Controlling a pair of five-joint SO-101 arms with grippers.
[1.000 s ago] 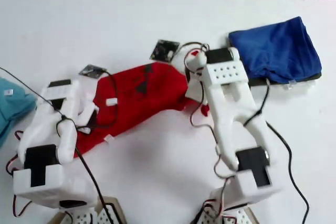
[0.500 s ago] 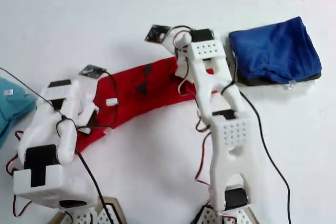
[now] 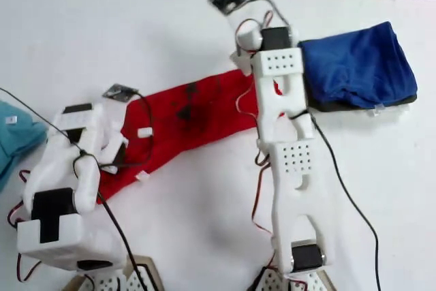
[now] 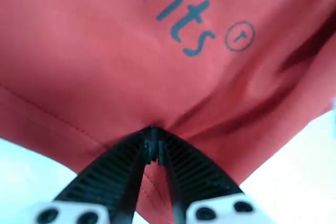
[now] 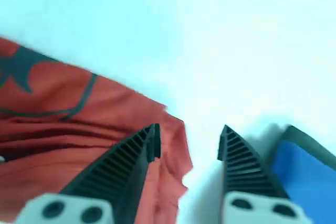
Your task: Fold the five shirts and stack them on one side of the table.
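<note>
Here, white table (image 3: 102,32): bears the shirts.
Red cotton shirt (image 3: 184,124): stretched in a band across the table's middle (dark print up).
Folded blue cloth shirt (image 3: 361,66): near the right edge.
Left claw (image 4: 152,148): clamped on the red shirt's edge.
Right claw (image 5: 189,140): jaws apart at its other end.

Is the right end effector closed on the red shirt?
No, the right end effector is open, with one finger beside the edge of the red shirt.
</note>
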